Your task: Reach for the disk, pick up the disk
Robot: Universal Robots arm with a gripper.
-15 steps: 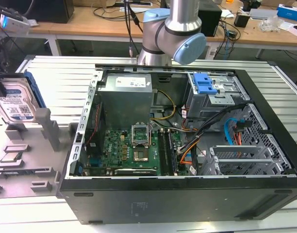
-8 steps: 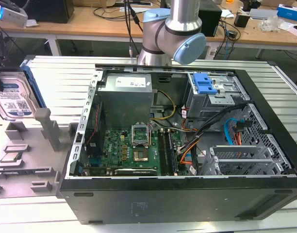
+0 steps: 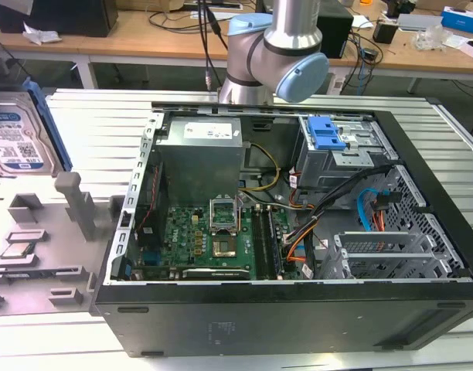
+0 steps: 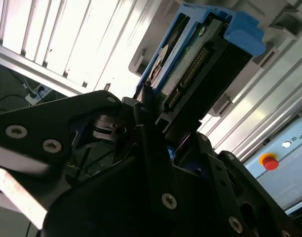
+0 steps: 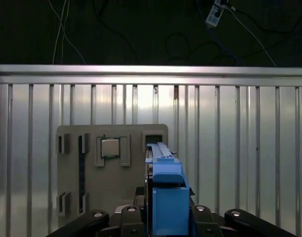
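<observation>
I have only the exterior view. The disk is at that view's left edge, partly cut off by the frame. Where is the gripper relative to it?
Observer: In the first wrist view the gripper is right at the disk; its black body flanks the blue carrier on both sides.
Operator: Which end of the disk shows in the second wrist view?
Observer: The end with the connector row, next to the carrier's blue tab.

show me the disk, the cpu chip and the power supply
disk (image 3: 16, 141), exterior view, on its label
cpu chip (image 5: 109, 147), first wrist view, on its metal top
power supply (image 3: 202, 164), exterior view, on its grey side wall
</observation>
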